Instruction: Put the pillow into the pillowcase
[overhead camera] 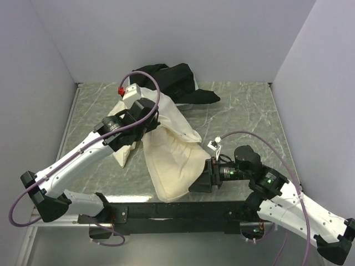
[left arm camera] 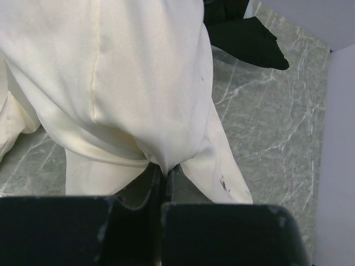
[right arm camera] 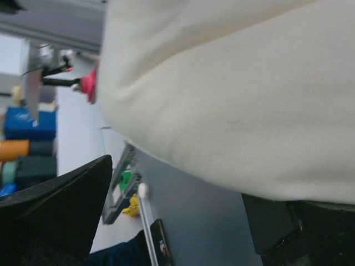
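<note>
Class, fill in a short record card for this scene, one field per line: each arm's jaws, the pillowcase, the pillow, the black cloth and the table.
left gripper: jaws shut, pinching a fold of the pillowcase
right gripper: jaws open, at the pillowcase's near right edge
pillowcase: cream, wrinkled, plump at its near end
pillow: no bear print in view
black cloth: heaped at the far side, behind the pillowcase
table: grey-green marble pattern

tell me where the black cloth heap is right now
In the top view, the black cloth heap sits at the table's far edge near the back wall, centre-left, just beyond the pillowcase.
</note>
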Controlling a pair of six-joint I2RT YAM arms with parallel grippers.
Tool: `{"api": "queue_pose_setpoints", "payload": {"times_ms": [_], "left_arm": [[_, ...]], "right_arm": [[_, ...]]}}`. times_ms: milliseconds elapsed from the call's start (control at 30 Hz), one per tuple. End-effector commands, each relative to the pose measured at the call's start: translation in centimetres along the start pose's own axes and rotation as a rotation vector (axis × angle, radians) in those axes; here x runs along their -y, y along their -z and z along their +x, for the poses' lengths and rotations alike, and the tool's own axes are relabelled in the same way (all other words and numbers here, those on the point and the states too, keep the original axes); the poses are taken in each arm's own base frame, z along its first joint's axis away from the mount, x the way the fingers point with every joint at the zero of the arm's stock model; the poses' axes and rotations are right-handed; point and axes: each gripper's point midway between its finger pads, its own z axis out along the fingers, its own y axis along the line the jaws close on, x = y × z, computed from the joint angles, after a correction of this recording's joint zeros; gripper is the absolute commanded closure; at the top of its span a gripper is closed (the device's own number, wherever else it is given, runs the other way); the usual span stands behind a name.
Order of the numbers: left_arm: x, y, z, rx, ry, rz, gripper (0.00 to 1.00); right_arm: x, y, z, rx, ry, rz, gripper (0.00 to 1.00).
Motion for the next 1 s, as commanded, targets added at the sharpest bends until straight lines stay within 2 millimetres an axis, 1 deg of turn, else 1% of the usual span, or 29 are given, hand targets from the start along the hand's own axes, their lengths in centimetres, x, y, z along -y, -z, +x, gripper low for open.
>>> {"api": "queue_pose_setpoints", "payload": {"times_ms": [0, 33, 67, 100, 133, 167, 200, 233, 267, 333, 367, 400, 433, 467, 500, 533, 567, 600, 633, 667, 700, 733, 767, 800, 833, 867, 900, 933, 967], "left_arm": [[1.1, -0.2, 1.3, -0.03, 0.08, 0.053, 0.99], [0.7, 0.2, 1.0, -0.021, 0.09, 0.05, 0.99], [-0.1, 0.1, 1.2, -0.012, 0.098, 0.027, 0.99], [-0.7, 0.3, 1.2, -0.009, 0.102, 0.012, 0.99], [-1.2, 1.1, 0.7, 0.005, 0.125, 0.021, 0.99], [-2.1, 1.2, 1.4, 0.003, 0.138, 0.006, 0.99], [-2.7, 1.5, 1.3, 0.02, 0.153, -0.002, 0.99], [-3.3, 2.5, 0.9, 0.036, 0.194, 0.006, 0.99], [-4.2, 2.5, 1.8, 0.031, 0.189, -0.012, 0.99], [-4.9, 2.8, 2.0, 0.038, 0.215, -0.018, 0.99], [-5.1, 2.5, 2.6, 0.027, 0.207, -0.024, 0.99], [-5.1, 2.2, 3.1, 0.018, 0.198, -0.035, 0.99], [-5.0, 2.1, 3.7, 0.008, 0.192, -0.042, 0.99], [-4.8, 2.0, 3.8, 0.008, 0.188, -0.043, 0.99], [-4.6, 1.7, 4.2, 0.003, 0.177, -0.051, 0.99], [-4.4, 1.7, 4.3, 0.0, 0.176, -0.051, 0.99], [-4.0, 1.6, 4.2, 0.0, 0.175, -0.046, 0.99], [-3.8, 1.5, 4.3, -0.002, 0.171, -0.044, 0.99], [-3.6, 1.5, 4.2, 0.0, 0.168, -0.04, 0.99], [-3.4, 1.5, 4.2, -0.001, 0.169, -0.036, 0.99], [-3.3, 1.5, 4.1, -0.001, 0.168, -0.036, 0.99], [-3.2, 1.6, 4.1, 0.001, 0.167, -0.035, 0.99], [-3.2, 1.6, 3.9, 0.002, 0.167, -0.035, 0.99], [-3.2, 1.7, 3.9, 0.003, 0.166, -0.032, 0.99], [-3.1, 1.9, 3.7, 0.006, 0.164, -0.028, 0.99], [-3.1, 2.0, 3.6, 0.007, 0.164, -0.026, 0.99], [-2.9, 2.1, 3.5, 0.007, 0.167, -0.019, 0.99], [-2.9, 2.2, 3.4, 0.006, 0.166, -0.016, 0.99], [-3.0, 2.3, 3.3, 0.007, 0.165, -0.014, 0.99]], "right_arm": [[-9.0, 2.5, 0.8, -0.062, 0.124, -0.498, 0.0], [-9.5, 2.8, 0.9, -0.064, 0.118, -0.54, 0.0], [-10.0, 3.2, 1.0, -0.052, 0.13, -0.574, 0.0], [-9.9, 3.3, 1.0, -0.045, 0.155, -0.561, 0.0], [-9.4, 3.0, 0.4, -0.011, 0.155, -0.511, 0.0], [-8.8, 3.0, 0.6, -0.02, 0.135, -0.451, 0.0], [-8.6, 3.0, 0.5, -0.008, 0.156, -0.438, 0.0], [-8.3, 2.8, 0.1, 0.017, 0.143, -0.412, 0.0], [-7.7, 2.4, -0.1, 0.017, 0.119, -0.368, 0.0], [-6.2, 1.6, -1.3, 0.067, 0.143, -0.267, 0.0], [-4.5, 0.9, -3.1, 0.13, 0.111, -0.127, 0.0], [-3.9, 0.6, -3.5, 0.142, 0.156, -0.075, 0.0], [-3.3, -0.1, -4.2, 0.14, 0.158, -0.011, 0.0], [-1.6, -0.4, -6.3, 0.237, 0.177, 0.115, 0.0], [-2.0, -1.1, -5.8, 0.218, 0.21, 0.135, 0.0], [-1.6, -2.0, -6.3, 0.23, 0.228, 0.188, 0.0], [-0.6, -2.3, -7.4, 0.294, 0.256, 0.287, 0.0], [-1.0, -3.0, -6.8, 0.286, 0.29, 0.312, 0.0], [-0.4, -4.2, -6.6, 0.269, 0.313, 0.37, 0.0], [0.3, -4.5, -7.3, 0.304, 0.34, 0.444, 0.0], [0.6, -5.1, -7.2, 0.303, 0.358, 0.479, 0.0], [0.2, -6.6, -5.8, 0.254, 0.409, 0.508, 0.0], [0.6, -6.8, -5.9, 0.271, 0.437, 0.571, 0.0], [1.3, -6.4, -6.7, 0.332, 0.477, 0.676, 0.0], [1.9, -7.1, -5.9, 0.305, 0.535, 0.759, 0.0], [2.2, -7.3, -5.8, 0.318, 0.55, 0.811, 0.0], [2.6, -6.9, -6.5, 0.375, 0.58, 0.891, 0.0], [3.2, -7.6, -6.1, 0.346, 0.624, 0.96, 0.0], [2.8, -8.2, -5.4, 0.344, 0.645, 0.964, 0.0]]}}
